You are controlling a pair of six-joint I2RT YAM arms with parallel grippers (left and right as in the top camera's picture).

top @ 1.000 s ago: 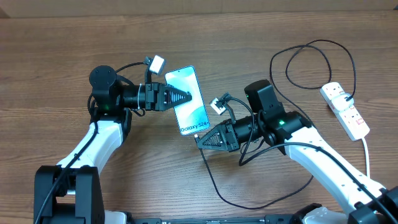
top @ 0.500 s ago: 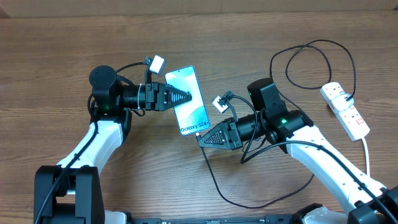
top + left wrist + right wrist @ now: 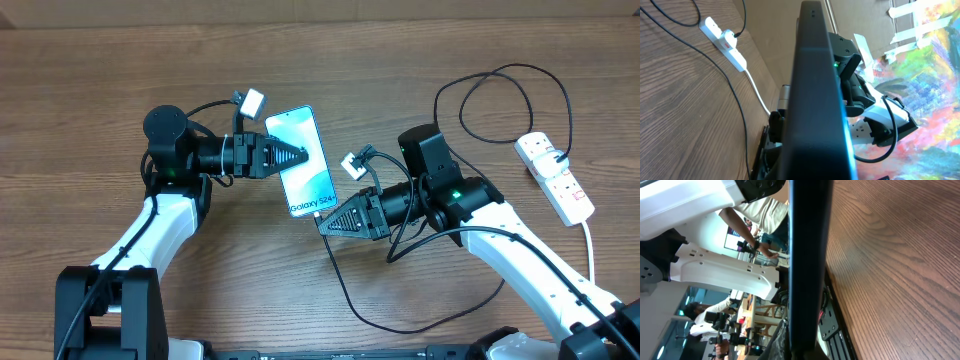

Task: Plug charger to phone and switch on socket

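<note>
The phone (image 3: 305, 160) is held tilted above mid-table, screen up, with the "Galaxy S24" text at its near end. My left gripper (image 3: 298, 155) is shut on the phone's left edge; in the left wrist view the phone (image 3: 812, 100) fills the middle as a dark slab. My right gripper (image 3: 322, 222) is closed at the phone's near end, where the charger cable (image 3: 345, 295) starts. The connector tip is just visible. The cable loops round to a black plug (image 3: 562, 158) in the white socket (image 3: 555, 178) at far right. In the right wrist view the phone (image 3: 807, 265) is edge-on and hides the jaws.
The socket's thick white cord (image 3: 590, 245) runs toward the front right edge. The black cable makes a big loop (image 3: 500, 100) at the back right and another (image 3: 420, 325) near the front. The socket (image 3: 725, 42) and its cord show in the left wrist view.
My right arm has shifted slightly to the right and its gripper tip sits a touch higher at the phone's near end. The left arm and the phone have not moved.
</note>
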